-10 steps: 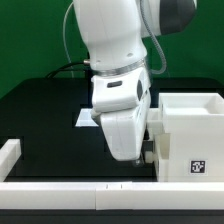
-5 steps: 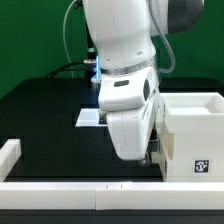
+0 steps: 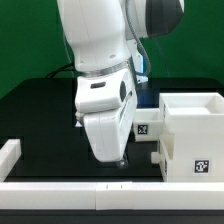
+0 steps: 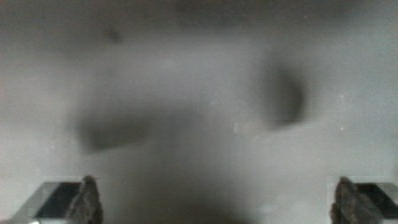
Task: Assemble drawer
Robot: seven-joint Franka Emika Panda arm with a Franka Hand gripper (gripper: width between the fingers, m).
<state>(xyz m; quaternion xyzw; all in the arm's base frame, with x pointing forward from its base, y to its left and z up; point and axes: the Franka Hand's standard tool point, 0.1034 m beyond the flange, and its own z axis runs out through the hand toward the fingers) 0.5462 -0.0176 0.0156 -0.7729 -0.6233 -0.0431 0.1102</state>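
Observation:
The drawer's large white housing [image 3: 195, 125] stands on the black table at the exterior view's right, open at the top, with a square tag on its front. A smaller white tagged part [image 3: 148, 130] juts from its left side. My gripper [image 3: 115, 160] hangs low over the table just left of that part and touches neither. In the wrist view the gripper [image 4: 217, 203] is open. Its two fingertips [image 4: 68, 200] stand wide apart with only a blurred grey surface between them. The arm hides whatever lies behind it.
A low white rail [image 3: 100, 188] runs along the table's front edge, and a short rail piece [image 3: 10, 153] sits at the exterior view's left. The black tabletop [image 3: 40, 110] stretches left of the arm, with a green backdrop behind.
The arm has swung toward the exterior view's left, away from the housing, uncovering the tagged part on its side. The jaws have stayed open.

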